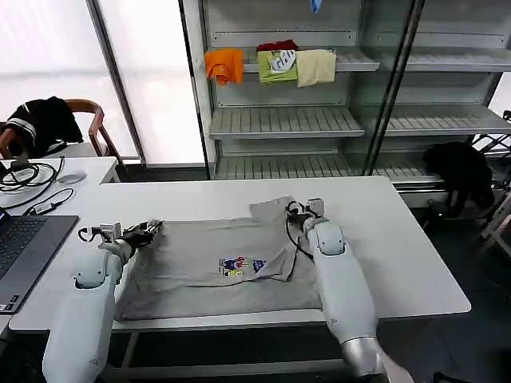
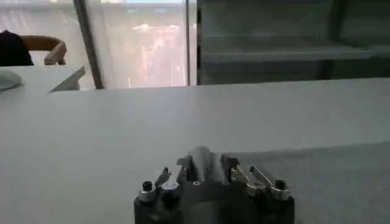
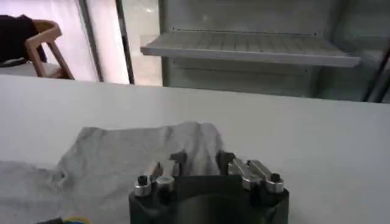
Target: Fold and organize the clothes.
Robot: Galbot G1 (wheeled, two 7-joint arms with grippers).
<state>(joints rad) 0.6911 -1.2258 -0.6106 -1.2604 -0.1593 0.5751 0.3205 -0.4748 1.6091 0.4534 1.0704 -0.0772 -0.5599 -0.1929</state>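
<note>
T-shirt (image 1: 204,267), grey, lies spread on the white surface (image 1: 399,239), chest print facing up. Left hand (image 1: 146,231) sits at the shirt's left far corner, fingers clamped on a fold of the fabric (in the left wrist view the cloth rises between them). Right hand (image 1: 302,211) rests at the shirt's right far corner, beside the sleeve, low over the cloth; the right wrist view shows fabric bunched at its fingers (image 3: 159,171), but whether they pinch it cannot be told. Shirt's near hem lies along the surface's front edge.
</note>
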